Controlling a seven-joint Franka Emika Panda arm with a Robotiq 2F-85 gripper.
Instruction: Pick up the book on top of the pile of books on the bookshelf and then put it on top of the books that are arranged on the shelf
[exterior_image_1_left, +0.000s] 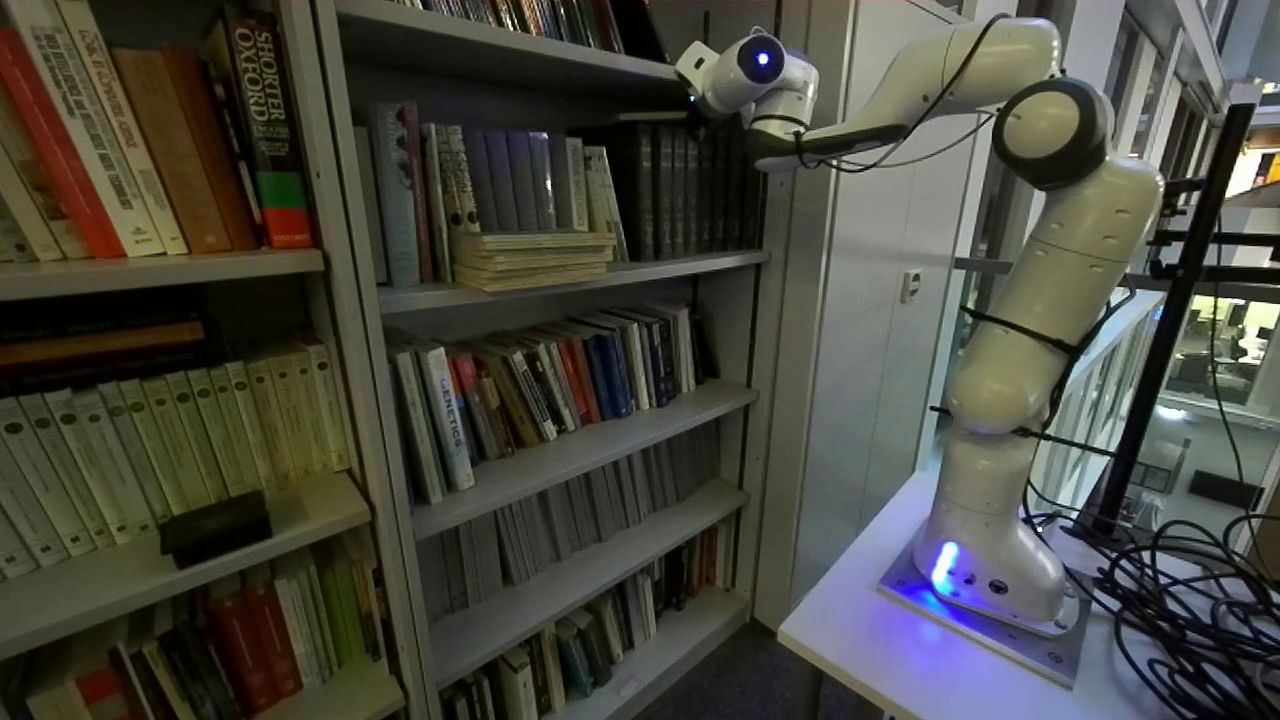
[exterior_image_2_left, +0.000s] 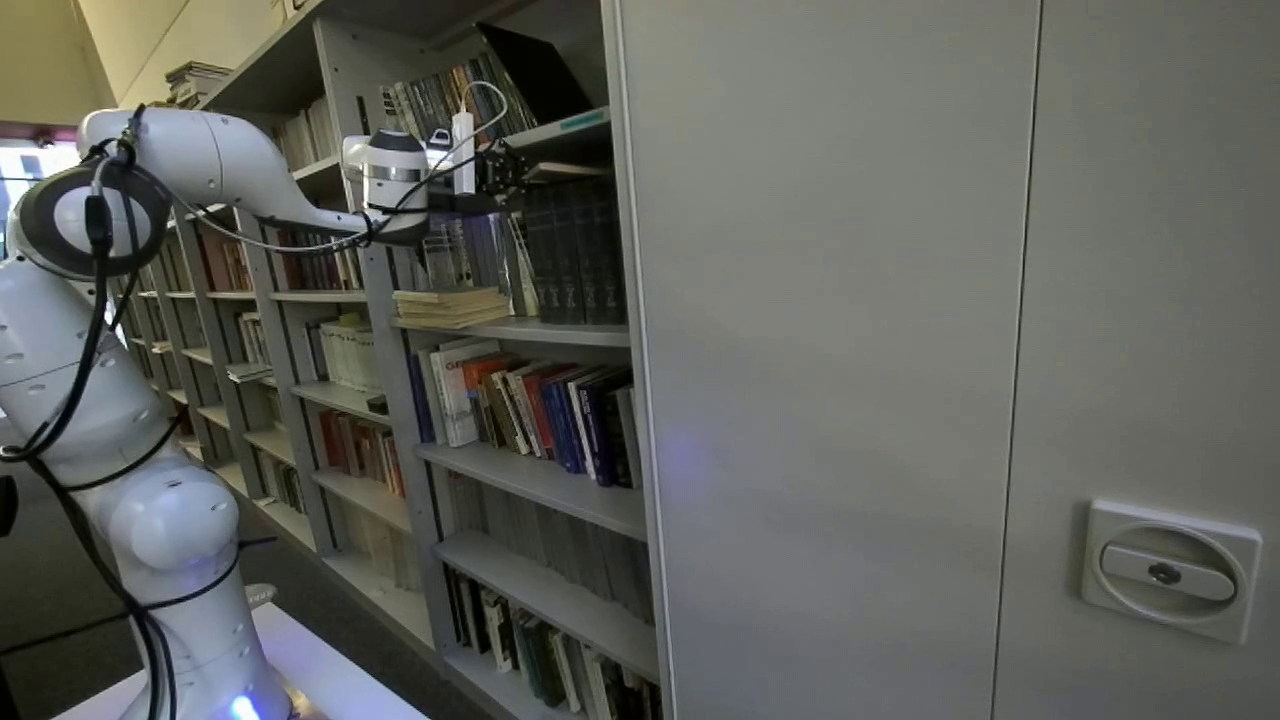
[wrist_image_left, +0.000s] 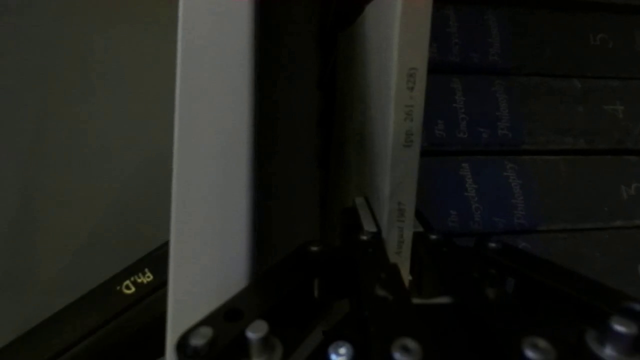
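The gripper (wrist_image_left: 393, 220) pinches the pale book (wrist_image_left: 409, 130) near one end — its spine running along the dark volumes (wrist_image_left: 555, 112), on or just above them.

I get a murky wrist view; blue light glares low on the white jointed robot arm (exterior_image_1_left: 1060, 270), the grey metal bookshelf (exterior_image_1_left: 600, 450) near it shadowed.

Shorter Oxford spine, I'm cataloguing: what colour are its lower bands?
Spine: green above red, clearest in an exterior view.
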